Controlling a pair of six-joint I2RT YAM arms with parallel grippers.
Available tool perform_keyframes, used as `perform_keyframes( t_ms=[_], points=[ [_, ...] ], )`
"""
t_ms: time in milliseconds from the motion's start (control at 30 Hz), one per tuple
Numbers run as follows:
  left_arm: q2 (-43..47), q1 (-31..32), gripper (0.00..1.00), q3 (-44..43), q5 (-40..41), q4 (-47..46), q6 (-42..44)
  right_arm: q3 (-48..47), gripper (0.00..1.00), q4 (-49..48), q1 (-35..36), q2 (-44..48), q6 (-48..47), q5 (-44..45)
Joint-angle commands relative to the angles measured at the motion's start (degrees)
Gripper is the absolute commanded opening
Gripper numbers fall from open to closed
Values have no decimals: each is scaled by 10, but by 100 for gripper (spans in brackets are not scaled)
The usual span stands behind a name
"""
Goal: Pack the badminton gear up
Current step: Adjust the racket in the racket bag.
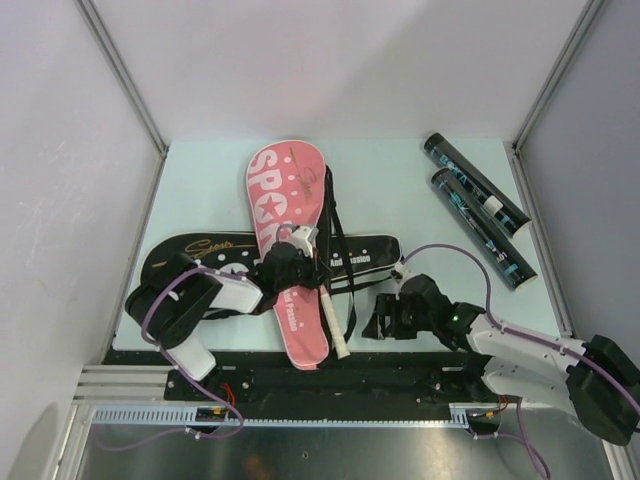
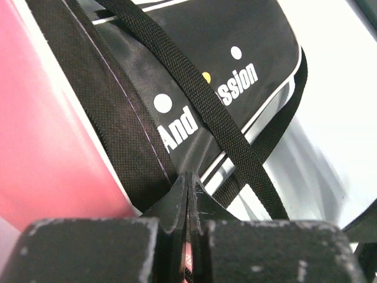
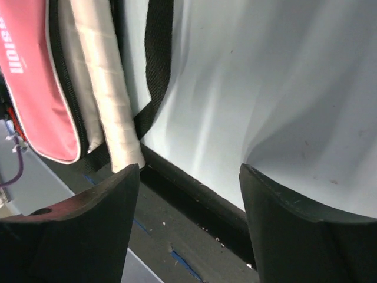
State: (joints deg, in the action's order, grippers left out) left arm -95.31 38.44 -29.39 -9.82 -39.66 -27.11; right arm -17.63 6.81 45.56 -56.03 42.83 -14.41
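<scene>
Lying crossed on the desk (image 1: 400, 180), glossy pink cover (image 1: 285, 215) over smooth black cover (image 1: 200, 250), white taped handle (image 1: 332, 320) poking toward 6. Round tubes (image 1: 480, 205) at 2. Left pincer (image 2: 188, 194) together; right pincer (image 3: 188, 177) apart by the 6 edge.

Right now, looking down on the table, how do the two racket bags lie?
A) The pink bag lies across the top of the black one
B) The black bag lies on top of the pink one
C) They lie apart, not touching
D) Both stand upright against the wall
A: in the top view the pink bag runs unbroken over the middle of the black bag, which shows on both sides of it.
</scene>
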Motion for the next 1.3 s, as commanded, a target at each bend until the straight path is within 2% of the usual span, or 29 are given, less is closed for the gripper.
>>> perform_keyframes(
  t_ms=[0,133,167,267,367,500,567,667,733,833,967,1067,1267],
  points=[
    [40,-9,7,22,-7,46,-1,-67,75,63,22,-32,12,110],
    [98,-9,28,18,-37,65,-14,-101,74,52,35,-105,24,124],
    [126,-9,37,12,-45,73,-18,-108,72,43,41,-134,24,123],
    [192,-9,48,14,-68,103,-34,-132,69,-4,52,-185,18,113],
    [255,-10,54,22,-71,155,-36,-149,68,-50,57,-219,0,101],
    [374,-15,57,23,-83,234,-27,-160,68,-100,58,-231,-11,81],
    [403,-17,56,23,-74,287,-29,-166,64,-123,59,-235,-23,47],
    [453,-44,57,42,-63,340,-67,-171,65,-117,87,-223,-55,46],
    [484,-63,59,69,-63,352,-78,-170,65,-119,106,-199,-77,85],
    [512,-104,63,103,-74,354,-102,-175,64,-138,115,-213,-82,83],
    [514,-143,68,118,-104,353,-124,-191,56,-165,113,-255,-84,62],
    [516,-144,69,126,-107,352,-126,-201,56,-202,111,-284,-90,21],
    [539,-145,70,150,-106,354,-137,-232,58,-211,111,-348,-104,-21]
  ],
)
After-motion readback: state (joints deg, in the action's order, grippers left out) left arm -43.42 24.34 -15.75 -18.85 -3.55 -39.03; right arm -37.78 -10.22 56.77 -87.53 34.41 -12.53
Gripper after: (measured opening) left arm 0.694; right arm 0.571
